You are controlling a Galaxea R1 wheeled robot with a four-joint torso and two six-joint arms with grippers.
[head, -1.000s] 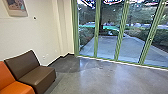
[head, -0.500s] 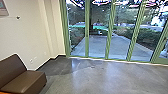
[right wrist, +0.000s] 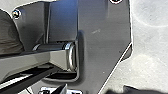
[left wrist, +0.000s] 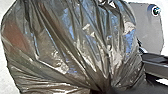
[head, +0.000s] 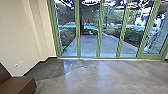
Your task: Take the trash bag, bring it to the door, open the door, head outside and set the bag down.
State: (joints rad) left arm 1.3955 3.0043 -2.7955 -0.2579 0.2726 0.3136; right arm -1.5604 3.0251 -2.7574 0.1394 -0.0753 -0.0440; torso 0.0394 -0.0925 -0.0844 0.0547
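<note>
In the left wrist view the trash bag [left wrist: 75, 47] is large, dark and shiny, with light and reddish patches showing through its film. Its folds draw together at the neck, where my left gripper [left wrist: 102, 90] is shut on it. Part of the bag [right wrist: 9, 33] also appears in the right wrist view, beyond the robot's own plate. Across the room in the head view, a green-framed glass door [head: 140, 56] with a handle stands closed at the right of the glass wall.
Green-framed glass panels [head: 99, 32] span the far side, with a paved path [head: 87, 46] and shrubs outside. A brown seat [head: 18, 85] stands at the near left by a cream wall [head: 17, 32]. Smooth grey concrete floor [head: 100, 77] stretches between me and the glass.
The head camera has turned right: the orange seat and wall picture have left its view, the brown seat is mostly cut off, and more of the door at the right has come in.
</note>
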